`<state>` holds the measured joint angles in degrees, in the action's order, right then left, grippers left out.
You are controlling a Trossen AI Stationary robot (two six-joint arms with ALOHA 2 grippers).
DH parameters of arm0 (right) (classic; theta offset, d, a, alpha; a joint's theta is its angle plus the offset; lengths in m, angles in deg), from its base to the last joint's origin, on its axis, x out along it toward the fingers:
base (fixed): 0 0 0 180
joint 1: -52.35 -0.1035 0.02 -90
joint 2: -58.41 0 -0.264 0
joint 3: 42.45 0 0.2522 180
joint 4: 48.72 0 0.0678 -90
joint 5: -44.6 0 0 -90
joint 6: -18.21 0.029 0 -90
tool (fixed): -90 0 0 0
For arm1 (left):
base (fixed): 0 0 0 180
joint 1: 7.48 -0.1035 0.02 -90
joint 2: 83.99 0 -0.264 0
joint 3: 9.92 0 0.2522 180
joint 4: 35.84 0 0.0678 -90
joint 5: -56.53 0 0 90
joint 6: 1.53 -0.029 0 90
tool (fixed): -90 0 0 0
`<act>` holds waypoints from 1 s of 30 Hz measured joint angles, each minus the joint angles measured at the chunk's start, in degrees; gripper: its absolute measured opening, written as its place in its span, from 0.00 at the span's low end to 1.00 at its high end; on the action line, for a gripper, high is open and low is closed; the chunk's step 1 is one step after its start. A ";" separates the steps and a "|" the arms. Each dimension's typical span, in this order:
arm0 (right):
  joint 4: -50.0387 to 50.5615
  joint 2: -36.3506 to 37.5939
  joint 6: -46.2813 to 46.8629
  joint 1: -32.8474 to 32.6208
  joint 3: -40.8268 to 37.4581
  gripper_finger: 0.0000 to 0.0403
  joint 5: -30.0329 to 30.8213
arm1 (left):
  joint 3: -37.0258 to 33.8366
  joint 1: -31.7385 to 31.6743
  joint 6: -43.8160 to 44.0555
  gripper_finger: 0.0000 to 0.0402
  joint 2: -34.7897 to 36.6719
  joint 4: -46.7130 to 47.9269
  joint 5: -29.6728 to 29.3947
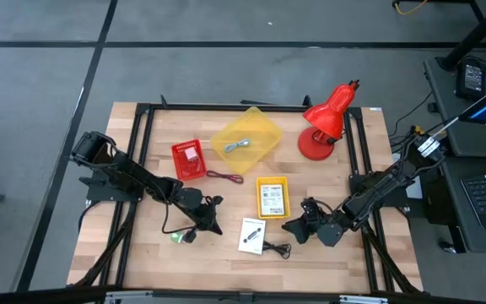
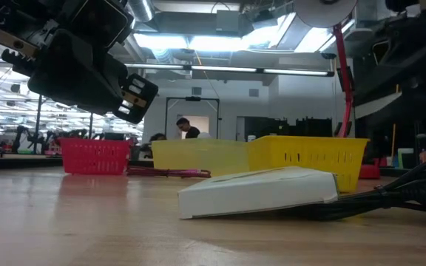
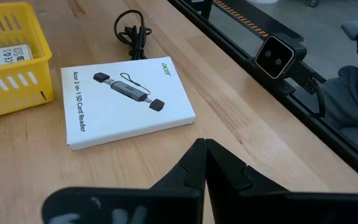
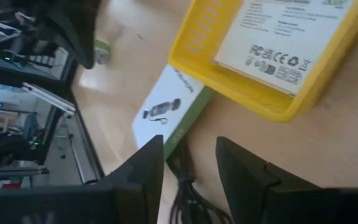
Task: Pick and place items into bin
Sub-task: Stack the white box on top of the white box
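Observation:
A white card-reader box (image 1: 251, 235) lies flat on the table near the front, and a black cord (image 1: 278, 247) lies at its right end. My left gripper (image 1: 213, 221) is shut and empty just left of the box (image 3: 126, 102). My right gripper (image 1: 299, 221) is open to the right of the box (image 4: 166, 115). Its fingers stand behind the black cord (image 4: 185, 186), and I cannot see them touch it. A small yellow basket (image 1: 272, 211) holds a white printed card (image 4: 284, 37). The clear yellow bin (image 1: 264, 135) holds a blue-grey strip (image 1: 241, 145). A tiny green object (image 1: 175, 237) sits by my left arm.
A red basket (image 1: 188, 159) stands at the left of the bin, with a dark red cord (image 1: 224, 176) lying on the table beside it. A red desk lamp (image 1: 327, 118) stands at the back right. Black frame rails (image 1: 142, 152) run along both sides of the table.

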<state>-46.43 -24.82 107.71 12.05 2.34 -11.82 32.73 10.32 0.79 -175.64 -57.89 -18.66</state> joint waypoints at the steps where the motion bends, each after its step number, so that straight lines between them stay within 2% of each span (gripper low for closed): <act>1: -0.03 -0.48 0.02 0.16 0.00 0.33 -0.49 | 0.00 -0.01 0.09 0.01 0.00 0.01 0.00; 18: -17.83 -14.49 1.73 2.54 0.00 0.33 -2.48 | 0.00 -0.01 0.55 0.01 0.00 0.48 0.00; 21: -20.91 -15.80 1.42 3.96 0.02 0.33 -5.52 | 0.00 -0.01 0.55 0.01 0.00 0.48 0.00; 27: -18.12 -15.99 0.22 5.41 2.67 0.33 -7.14 | 0.00 0.00 1.50 0.01 0.00 0.47 0.02; 30: -12.92 -15.99 -1.36 6.18 5.44 0.33 -7.53 | 0.00 0.00 1.56 0.01 0.00 0.48 0.02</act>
<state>-59.35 -40.81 106.35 18.23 7.78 -19.35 32.73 10.32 2.35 -175.64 -57.41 -18.64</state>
